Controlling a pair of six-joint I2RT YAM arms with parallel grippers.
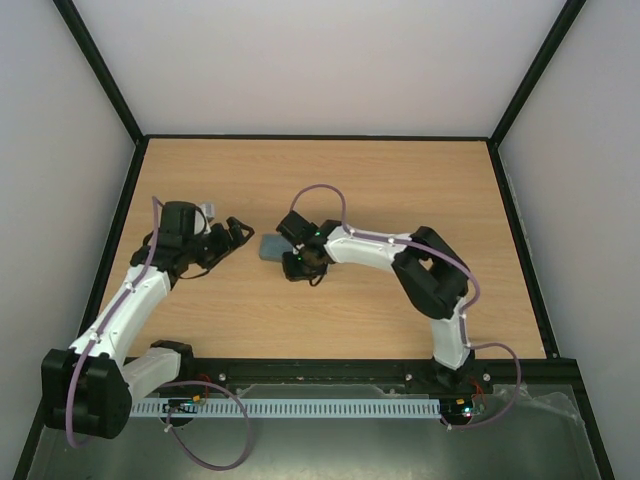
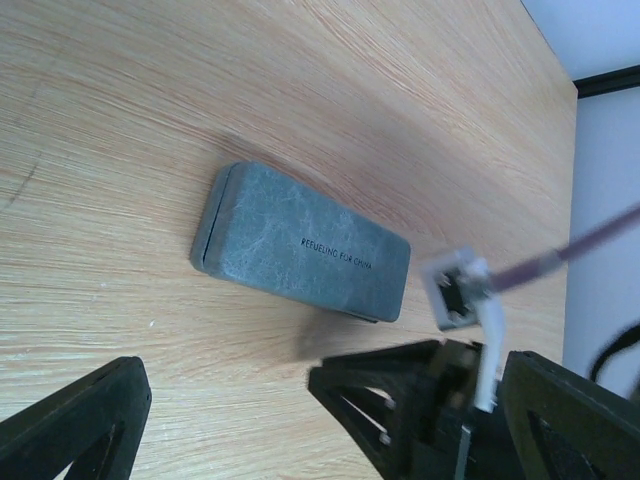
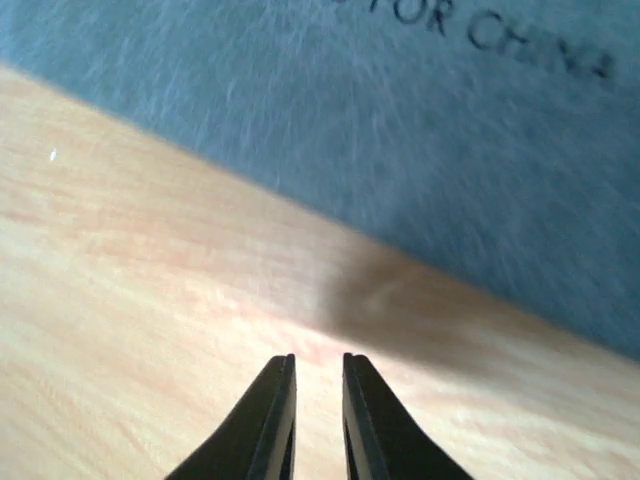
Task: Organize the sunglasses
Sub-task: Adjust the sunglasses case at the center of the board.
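Note:
The grey-blue case (image 1: 270, 247) lies closed on the wooden table, also seen in the left wrist view (image 2: 300, 245) and filling the top of the right wrist view (image 3: 450, 150). The sunglasses are not visible in any view. My right gripper (image 3: 318, 360) is empty, its fingers nearly together with a narrow gap, low over the table just beside the case's long side (image 1: 295, 264). My left gripper (image 1: 235, 233) is open wide and empty, a little to the left of the case; its fingers (image 2: 75, 420) frame the left wrist view.
The right arm's gripper (image 2: 340, 390), with its white camera mount (image 2: 455, 290) and purple cable, shows between my left fingers. Black rails (image 1: 320, 137) border the table, with white walls behind.

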